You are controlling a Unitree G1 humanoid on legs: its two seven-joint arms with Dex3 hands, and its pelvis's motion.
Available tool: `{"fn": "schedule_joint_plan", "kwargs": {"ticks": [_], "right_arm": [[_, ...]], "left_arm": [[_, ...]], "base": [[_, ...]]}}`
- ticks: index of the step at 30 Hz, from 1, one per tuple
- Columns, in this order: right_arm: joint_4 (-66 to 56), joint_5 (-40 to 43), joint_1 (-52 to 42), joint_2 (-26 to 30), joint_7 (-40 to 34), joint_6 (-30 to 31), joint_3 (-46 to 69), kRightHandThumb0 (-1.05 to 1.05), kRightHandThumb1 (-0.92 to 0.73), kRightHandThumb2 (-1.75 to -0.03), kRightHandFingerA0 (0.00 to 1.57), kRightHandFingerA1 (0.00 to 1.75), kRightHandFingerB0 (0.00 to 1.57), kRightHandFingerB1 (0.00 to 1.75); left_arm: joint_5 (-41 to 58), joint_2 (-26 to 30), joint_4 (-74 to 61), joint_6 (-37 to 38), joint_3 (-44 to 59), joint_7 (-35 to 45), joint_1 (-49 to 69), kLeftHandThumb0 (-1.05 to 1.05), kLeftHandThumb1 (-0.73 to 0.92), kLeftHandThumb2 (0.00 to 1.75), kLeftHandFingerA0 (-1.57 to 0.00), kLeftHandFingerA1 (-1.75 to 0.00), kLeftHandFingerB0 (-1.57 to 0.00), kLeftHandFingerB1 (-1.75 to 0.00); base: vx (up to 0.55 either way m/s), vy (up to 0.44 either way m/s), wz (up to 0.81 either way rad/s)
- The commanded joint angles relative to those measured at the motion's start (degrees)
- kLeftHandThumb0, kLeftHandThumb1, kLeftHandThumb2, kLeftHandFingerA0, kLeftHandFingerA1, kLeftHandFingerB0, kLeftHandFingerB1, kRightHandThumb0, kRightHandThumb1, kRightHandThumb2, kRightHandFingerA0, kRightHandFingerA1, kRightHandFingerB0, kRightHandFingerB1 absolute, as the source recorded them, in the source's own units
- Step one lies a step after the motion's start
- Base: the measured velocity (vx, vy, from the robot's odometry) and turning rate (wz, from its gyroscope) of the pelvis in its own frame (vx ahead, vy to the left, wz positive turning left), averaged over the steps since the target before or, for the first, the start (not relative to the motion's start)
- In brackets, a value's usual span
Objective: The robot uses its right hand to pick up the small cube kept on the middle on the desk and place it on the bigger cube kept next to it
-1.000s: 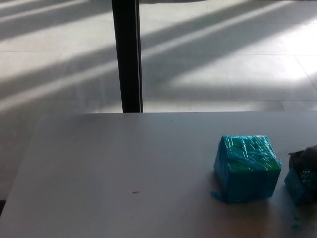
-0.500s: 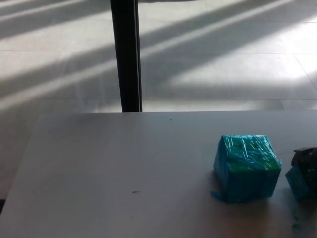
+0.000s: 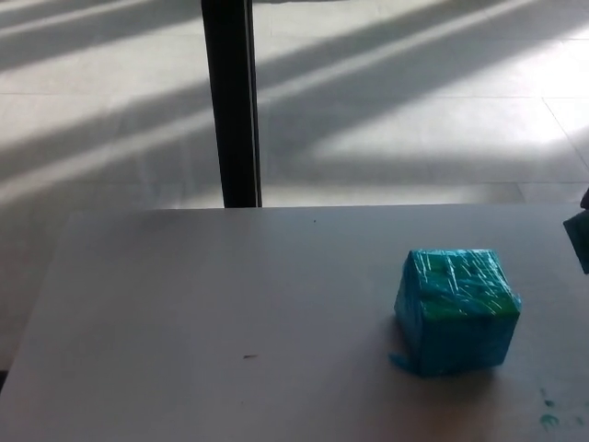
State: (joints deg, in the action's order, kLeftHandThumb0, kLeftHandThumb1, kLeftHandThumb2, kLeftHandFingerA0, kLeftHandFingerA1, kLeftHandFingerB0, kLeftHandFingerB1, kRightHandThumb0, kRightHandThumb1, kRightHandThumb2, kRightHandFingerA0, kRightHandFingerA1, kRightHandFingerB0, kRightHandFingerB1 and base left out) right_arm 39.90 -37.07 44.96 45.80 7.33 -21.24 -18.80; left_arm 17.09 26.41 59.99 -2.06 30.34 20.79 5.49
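Lifted, small cube [image 3: 581, 239] nearly exits right edge.

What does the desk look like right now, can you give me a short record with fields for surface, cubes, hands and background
surface: pale grey desk, with teal flecks near its right front corner
bigger cube: teal, wrapped in shiny film, resting on the desk right of centre, nothing on top
small cube: only a teal sliver at the right edge, raised above the desk
right hand: barely visible at that edge, state unclear
left hand: not in view
background: black post, sunlit tiled floor
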Motion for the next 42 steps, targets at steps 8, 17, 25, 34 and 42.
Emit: {"fn": "schedule_joint_plan", "kwargs": {"ticks": [8,17,25,34,42], "right_arm": [[-6.49,9.78,3.67,-2.2,14.68,0.37,3.75,-0.21,-0.65,-0.86,0.81,1.63,0.77,1.3],[-19.41,11.61,-0.27,-3.94,23.2,4.15,2.0,-0.17,-0.69,-0.82,0.95,1.66,0.71,1.38],[-25.54,11.01,-0.44,-6.11,26.52,7.29,0.98,-0.27,-0.69,-0.65,0.81,1.66,0.78,1.02],[-25.49,8.64,-0.97,-7.32,28.12,6.93,-1.08,-0.24,-0.64,-0.67,0.84,1.66,0.83,1.03],[-23.14,4.44,-1.66,-7.29,24.91,3.47,-4.15,-0.24,-0.66,-0.71,0.8,1.66,0.76,1.25]], "left_arm": [[-0.17,1.42,-0.29,0.54,-0.68,0.01,1.07,-0.67,0.7,0.61,-0.47,-0.5,-0.46,-0.39],[-0.35,1.26,0.34,0.85,-0.93,-0.38,0.63,-0.68,0.71,0.61,-0.49,-0.51,-0.47,-0.39],[0.11,1.19,0.23,0.22,-0.7,0.0,0.42,-0.67,0.7,0.61,-0.47,-0.52,-0.46,-0.39],[0.38,1.44,0.11,-0.16,-0.45,0.27,0.33,-0.67,0.69,0.61,-0.47,-0.52,-0.46,-0.39],[-0.16,1.72,-0.24,0.26,-1.07,0.76,0.56,-0.68,0.69,0.61,-0.45,-0.52,-0.43,-0.39]], "base": [[0.0,0.0,0.0],[0.0,0.0,0.0],[0.0,0.0,0.0],[0.0,0.0,0.0],[0.0,0.0,0.0]]}}
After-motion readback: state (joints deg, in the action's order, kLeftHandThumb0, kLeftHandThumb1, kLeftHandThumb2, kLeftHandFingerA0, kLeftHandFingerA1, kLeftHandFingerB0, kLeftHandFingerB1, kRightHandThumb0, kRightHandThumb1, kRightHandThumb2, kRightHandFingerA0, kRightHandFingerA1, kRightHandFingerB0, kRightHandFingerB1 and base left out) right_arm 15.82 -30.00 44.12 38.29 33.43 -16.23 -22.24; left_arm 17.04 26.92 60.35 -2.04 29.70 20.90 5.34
